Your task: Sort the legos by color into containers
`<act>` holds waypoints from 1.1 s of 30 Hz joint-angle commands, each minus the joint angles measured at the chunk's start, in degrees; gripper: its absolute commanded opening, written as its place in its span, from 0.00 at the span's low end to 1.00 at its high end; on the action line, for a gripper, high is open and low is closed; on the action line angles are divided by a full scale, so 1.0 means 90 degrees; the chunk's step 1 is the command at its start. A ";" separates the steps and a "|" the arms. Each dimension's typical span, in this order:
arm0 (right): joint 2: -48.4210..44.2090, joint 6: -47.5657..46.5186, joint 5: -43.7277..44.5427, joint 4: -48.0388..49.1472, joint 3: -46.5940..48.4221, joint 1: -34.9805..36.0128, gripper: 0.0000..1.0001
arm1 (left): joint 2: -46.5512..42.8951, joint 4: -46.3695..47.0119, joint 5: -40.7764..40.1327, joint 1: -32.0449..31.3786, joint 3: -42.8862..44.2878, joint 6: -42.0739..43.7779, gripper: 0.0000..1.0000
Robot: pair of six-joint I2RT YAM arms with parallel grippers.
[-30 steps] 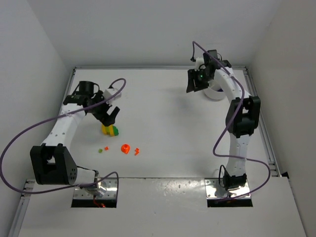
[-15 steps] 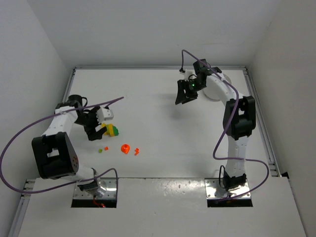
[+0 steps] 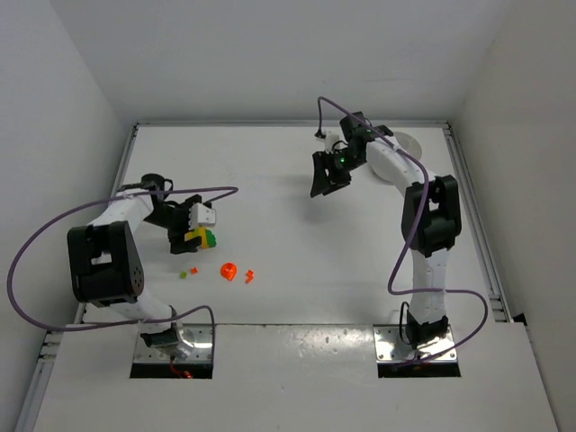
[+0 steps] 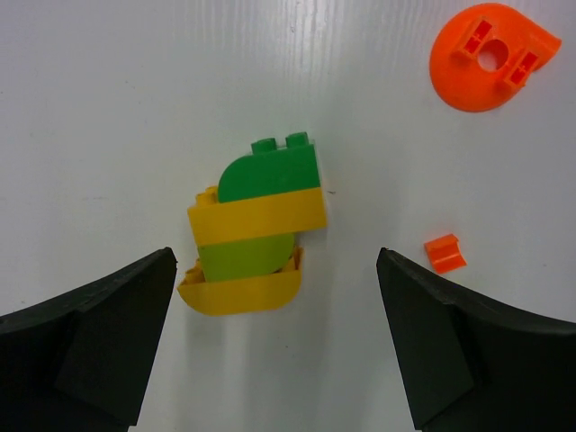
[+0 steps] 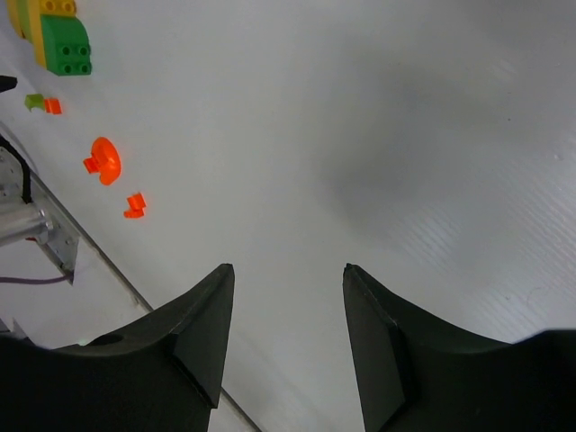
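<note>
A stack of yellow and green legos (image 3: pixel 203 238) lies on the table at the left. In the left wrist view the stack (image 4: pixel 255 222) lies just ahead of my jaws, untouched. My left gripper (image 3: pixel 183 239) (image 4: pixel 275 256) is open and empty, low over the table. An orange round lego (image 3: pixel 229 270) (image 4: pixel 490 56), a small orange bit (image 3: pixel 249 275) (image 4: pixel 445 253) and a tiny green and orange pair (image 3: pixel 187 272) lie nearby. My right gripper (image 3: pixel 322 178) (image 5: pixel 288 268) is open and empty above bare table. The white dish (image 3: pixel 402 144) sits far right, partly hidden by the right arm.
White walls close in the table on the left, back and right. The right wrist view shows the stack (image 5: pixel 54 31), the orange round lego (image 5: pixel 103 160) and the orange bit (image 5: pixel 135 205) far off, with the table's near edge and a purple cable (image 5: pixel 36 281).
My left gripper has swung in and dropped to sit beside the yellow and green stack. My right gripper has moved left, away from the dish.
</note>
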 commanded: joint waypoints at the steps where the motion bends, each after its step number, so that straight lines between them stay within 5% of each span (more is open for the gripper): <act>1: -0.0079 -0.0086 -0.0023 0.0114 0.0043 0.0091 0.52 | 0.0119 0.0490 0.0397 -0.0117 -0.0014 -0.0245 1.00; 19: 0.0097 -0.0028 -0.0042 0.0114 0.0043 0.0209 0.52 | 0.0862 0.1545 -0.0140 -0.0547 -0.0190 -0.1575 1.00; 25: 0.0097 0.0529 -0.0910 0.0679 -0.0483 0.0267 0.53 | 0.1057 0.1614 -0.0199 -0.0547 -0.0190 -0.1769 0.77; 28: -0.0039 0.1036 -0.1448 0.1225 -0.1009 0.0325 0.55 | 0.1058 0.1614 -0.0199 -0.0547 -0.0190 -0.1896 0.57; 33: -0.0166 0.1992 -0.2190 0.2134 -0.1771 0.0442 0.56 | 0.0863 0.1614 0.0083 -0.0547 -0.0190 -0.1956 0.45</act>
